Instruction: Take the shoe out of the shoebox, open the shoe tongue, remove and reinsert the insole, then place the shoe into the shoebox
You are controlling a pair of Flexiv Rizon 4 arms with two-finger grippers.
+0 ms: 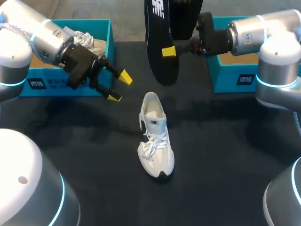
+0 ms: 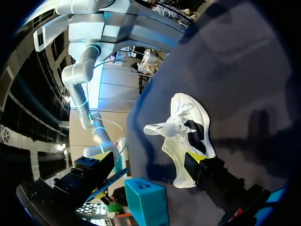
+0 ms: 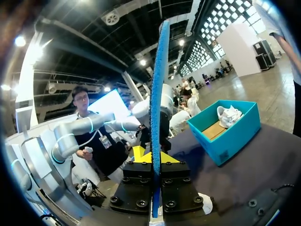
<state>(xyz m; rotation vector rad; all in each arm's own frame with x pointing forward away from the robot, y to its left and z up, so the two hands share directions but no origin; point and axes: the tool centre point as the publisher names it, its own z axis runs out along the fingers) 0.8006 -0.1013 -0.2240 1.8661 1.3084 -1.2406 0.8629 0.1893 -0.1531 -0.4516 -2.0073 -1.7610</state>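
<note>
**Status: insole out and held, shoe on the counter**

1. Reference item. The shoe (image 1: pixel 156 146) (image 2: pixel 186 136) stands on its sole near the middle of the counter (image 1: pixel 225 155), outside both boxes. Its toe points toward my side, its heel away from me, and its laces lie loose over the top.

2. Right arm. The right fingers (image 1: pixel 169 52) (image 3: pixel 139 153) are clamped on the insole (image 1: pixel 160 37) (image 3: pixel 155 94), one finger on each face. The insole is lifted clear of the counter, beyond the shoe's heel. From the right wrist I see it edge-on, rising straight out from between the fingers.

3. Left arm. The left fingers (image 1: pixel 124 76) (image 2: pixel 216 181) stand wide apart and grip nothing. They sit off to the left of the shoe's heel, not touching the shoe. From the left wrist the shoe lies ahead of them.

4. Boxes. The left shoebox (image 1: pixel 51 87) (image 3: pixel 225 132) is far left of the shoe, beyond the left fingers, with a second shoe (image 1: pixel 91 42) (image 3: pixel 229 115) inside. The right shoebox (image 1: pixel 225 77) is far right of the shoe, behind the right arm.
</note>
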